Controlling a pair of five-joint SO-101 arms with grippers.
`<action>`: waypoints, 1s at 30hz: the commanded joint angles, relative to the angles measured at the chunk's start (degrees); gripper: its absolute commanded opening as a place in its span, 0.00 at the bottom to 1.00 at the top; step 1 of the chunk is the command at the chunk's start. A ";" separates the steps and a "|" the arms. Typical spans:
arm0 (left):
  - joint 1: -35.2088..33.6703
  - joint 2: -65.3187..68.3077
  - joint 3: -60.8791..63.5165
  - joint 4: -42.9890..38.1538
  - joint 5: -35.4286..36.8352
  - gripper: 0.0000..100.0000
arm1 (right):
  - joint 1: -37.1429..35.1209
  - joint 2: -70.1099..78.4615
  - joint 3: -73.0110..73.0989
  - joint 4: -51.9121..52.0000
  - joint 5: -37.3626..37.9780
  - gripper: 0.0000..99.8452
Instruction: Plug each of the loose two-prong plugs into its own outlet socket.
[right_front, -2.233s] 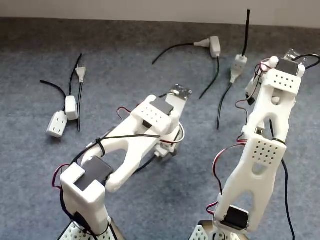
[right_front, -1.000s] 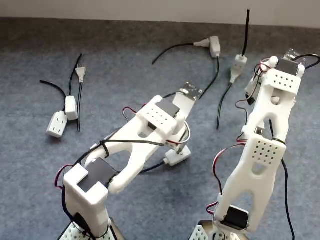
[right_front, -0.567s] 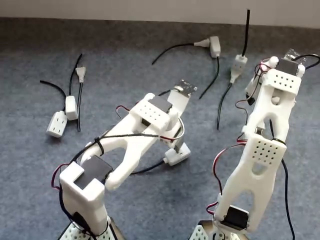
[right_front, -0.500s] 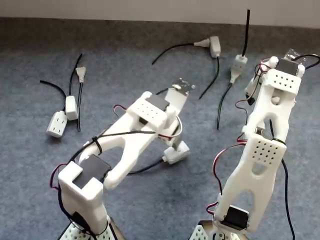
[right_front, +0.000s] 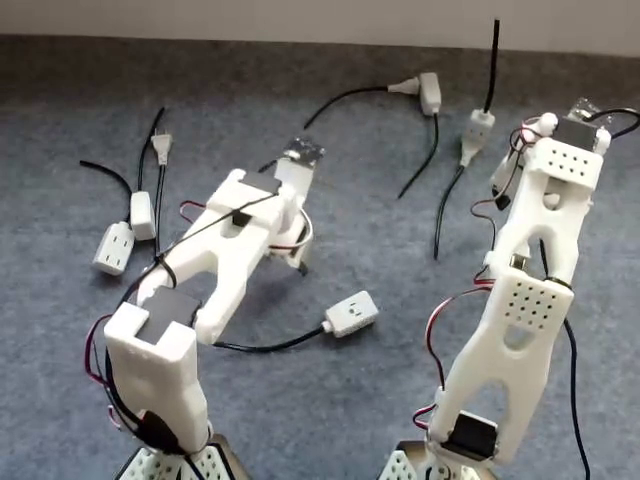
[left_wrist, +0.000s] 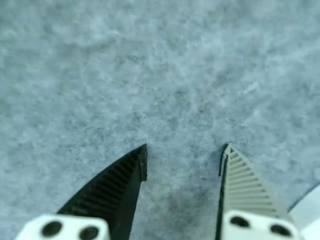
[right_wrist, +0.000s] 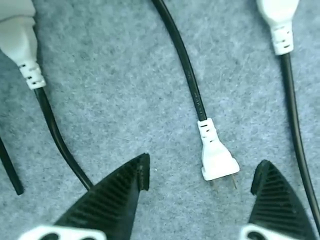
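The right gripper is hanging with its jaws spread wide and gripping nothing. The plug is lying flat on the carpet between them, sitting nearer one fingertip than the other, and that is where trouble is brewing. If the jaws are closing from here, I reckon the near finger is meeting the plug first and shoving it sideways, or spinning it on its cord, before the far one arrives. The prongs are pointing back toward the gripper's base too, so a pinch landing too far back is risking bare metal rather than the body, and a grip this way round is looking awkward for any insertion. Over at the left gripper, the jaws are standing well open over nothing but carpet. The socket is lying loose outside them, near but not touching; unheld, it is likely skidding off under a push. As for the plug, it is showing a small white flat-sided body, a ribbed collar, two short thin prongs and a stiff-looking black cord running away from the jaws.
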 joint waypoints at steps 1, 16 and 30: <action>-1.36 -1.36 -5.93 3.25 1.23 0.23 | -0.13 -1.10 -0.75 1.98 -0.26 0.32; 23.34 -1.27 -15.78 27.34 4.13 0.23 | -0.22 -0.92 -0.75 1.98 -0.26 0.32; 25.19 -0.66 -3.91 14.33 -1.23 0.23 | -0.22 -0.92 -0.75 1.98 -0.26 0.32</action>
